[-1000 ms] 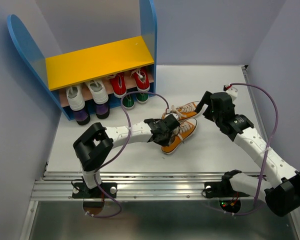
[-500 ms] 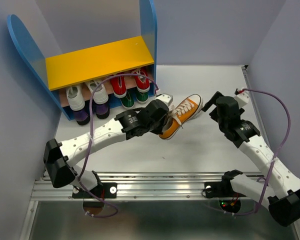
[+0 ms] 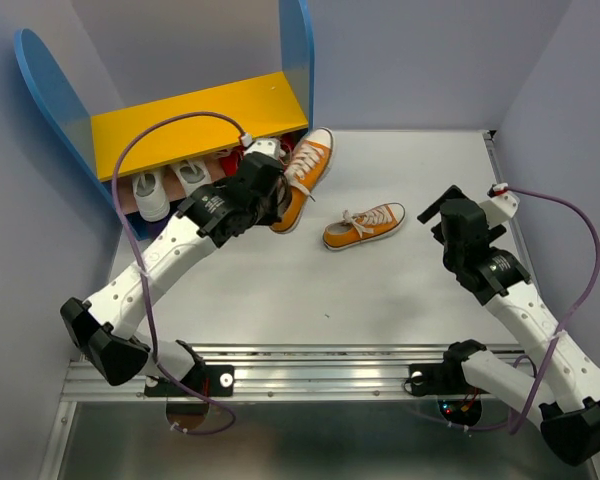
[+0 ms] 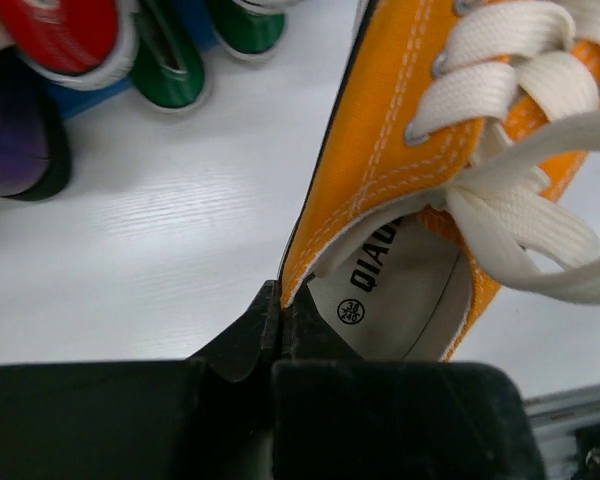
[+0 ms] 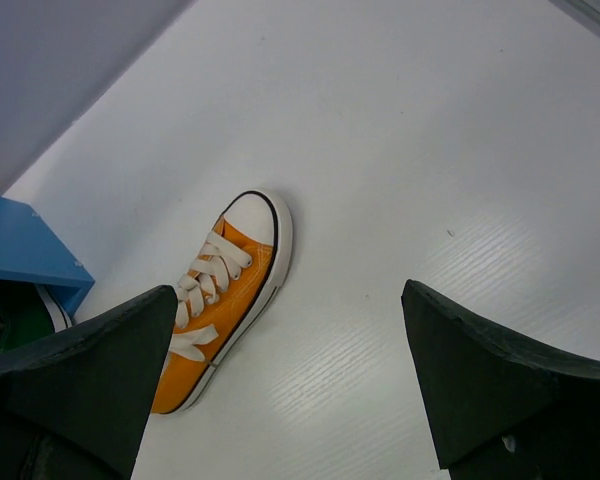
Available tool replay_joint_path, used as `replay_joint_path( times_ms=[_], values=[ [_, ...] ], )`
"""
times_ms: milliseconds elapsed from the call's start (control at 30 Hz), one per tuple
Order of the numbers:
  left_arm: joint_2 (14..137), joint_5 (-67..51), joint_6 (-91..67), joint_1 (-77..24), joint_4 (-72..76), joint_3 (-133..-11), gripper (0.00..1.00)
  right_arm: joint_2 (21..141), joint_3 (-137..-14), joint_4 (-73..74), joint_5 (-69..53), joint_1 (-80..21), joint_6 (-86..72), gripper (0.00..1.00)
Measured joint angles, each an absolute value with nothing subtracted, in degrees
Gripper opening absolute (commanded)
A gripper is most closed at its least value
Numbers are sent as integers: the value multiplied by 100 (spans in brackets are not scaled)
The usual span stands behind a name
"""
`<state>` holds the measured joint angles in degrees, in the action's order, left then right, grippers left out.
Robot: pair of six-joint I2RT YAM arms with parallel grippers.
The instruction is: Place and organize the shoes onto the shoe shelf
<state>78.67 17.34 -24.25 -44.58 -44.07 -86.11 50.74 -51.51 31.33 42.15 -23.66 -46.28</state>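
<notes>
Your left gripper (image 4: 280, 318) has its jaws pinched shut on the canvas side wall of one orange sneaker (image 4: 400, 170), right at the collar beside the heel. That grip leaves the toe and sole free, which suits sliding the shoe toe-first onto a board. From above, this sneaker sits at the right front corner of the shoe shelf (image 3: 50, 90), with its toe angled up past the blue side panel. I cannot tell for sure whether the sole is clear of the table (image 3: 380, 300) or resting on it. The lower tier in front of you looks crowded. A red sneaker (image 4: 60, 30) and green sneakers (image 4: 165, 75) show in the left wrist view, and a white pair (image 3: 150, 190) sits further left. The yellow top board (image 3: 180, 125) shows nothing on it, so it seems the likelier home for the orange pair. You would need to lift and turn the shoe to square it with the board's front edge. The second orange sneaker (image 5: 225, 300) lies upright on the table, well apart from the shelf. Your right gripper (image 5: 290, 400) hangs above the table with its jaws spread wide and holding nothing. That shoe is ahead of its fingers but not between them, so the gripper looks parked ready for the next pick.
</notes>
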Motion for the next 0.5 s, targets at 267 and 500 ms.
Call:
replay_joint_path(
  times_ms=[267, 500],
  values=[
    [7575, 2139, -2593, -3651, -4862, -8949, 0, 5107, -5151, 3146, 4222, -2366, -4654, 100],
    [7638, 1970, -2589, -3271, -5127, -9732, 0, 5103, -5151, 3155, 4219, -2366, -4657, 100]
  ],
)
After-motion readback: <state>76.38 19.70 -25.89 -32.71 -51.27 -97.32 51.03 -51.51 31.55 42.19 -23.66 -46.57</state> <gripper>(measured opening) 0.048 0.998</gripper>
